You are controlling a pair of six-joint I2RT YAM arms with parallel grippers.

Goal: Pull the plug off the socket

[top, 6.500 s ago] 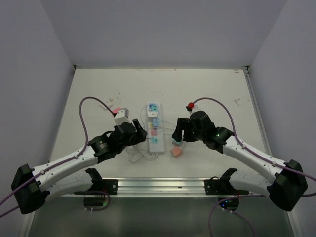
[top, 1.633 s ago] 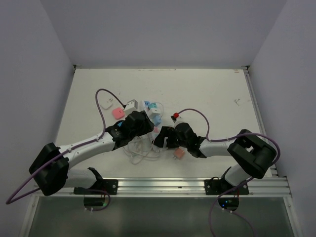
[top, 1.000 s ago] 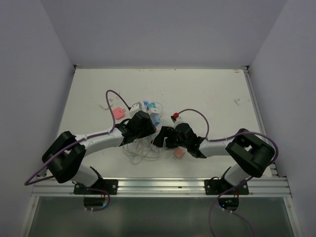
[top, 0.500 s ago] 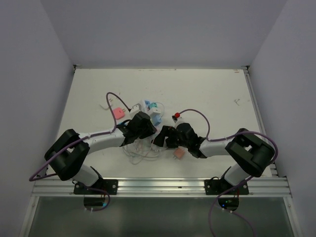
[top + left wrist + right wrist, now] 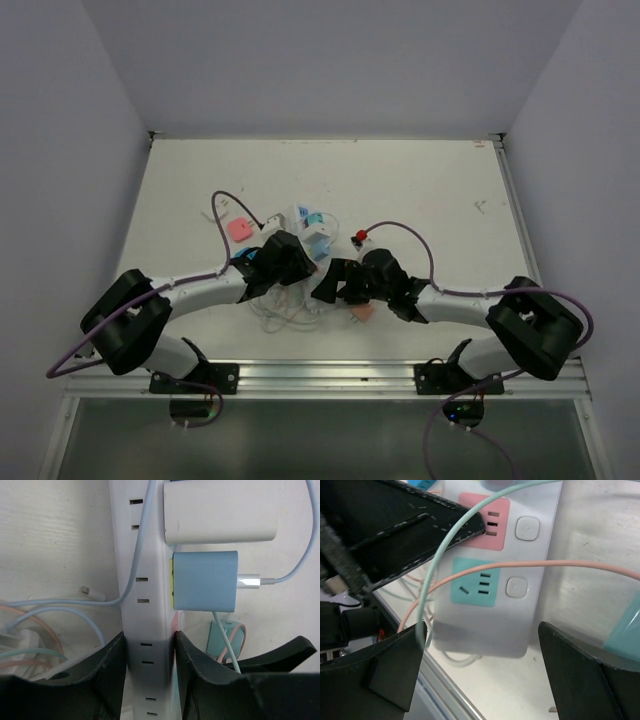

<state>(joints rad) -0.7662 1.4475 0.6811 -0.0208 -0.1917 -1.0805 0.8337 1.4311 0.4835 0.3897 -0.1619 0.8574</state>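
The socket [image 5: 146,605] is a long white power strip, turned on its side in the left wrist view. My left gripper [image 5: 148,667] is shut on its body, one finger on each long face. A blue plug cube [image 5: 204,581] with a white cable and a white plug block [image 5: 220,512] sit in its outlets. In the right wrist view the strip's end [image 5: 485,620] shows a pink outlet [image 5: 482,522] and a teal outlet [image 5: 475,582]. My right gripper [image 5: 482,665] is open, its fingers wide on either side of that end. In the top view the left gripper [image 5: 291,266] and right gripper [image 5: 334,283] meet mid-table.
A loose teal plug [image 5: 227,637] lies beside the strip. An orange plug [image 5: 362,311], a pink plug [image 5: 240,228] and a white cube [image 5: 272,219] lie nearby. Loose white, teal and pink cables [image 5: 285,308] tangle in front. The table's metal front rail [image 5: 330,375] is close.
Over the last seconds both arms closed in on the strip and the left gripper took hold of it. In the last half second the right arm's elbow swung right; the grippers barely moved.
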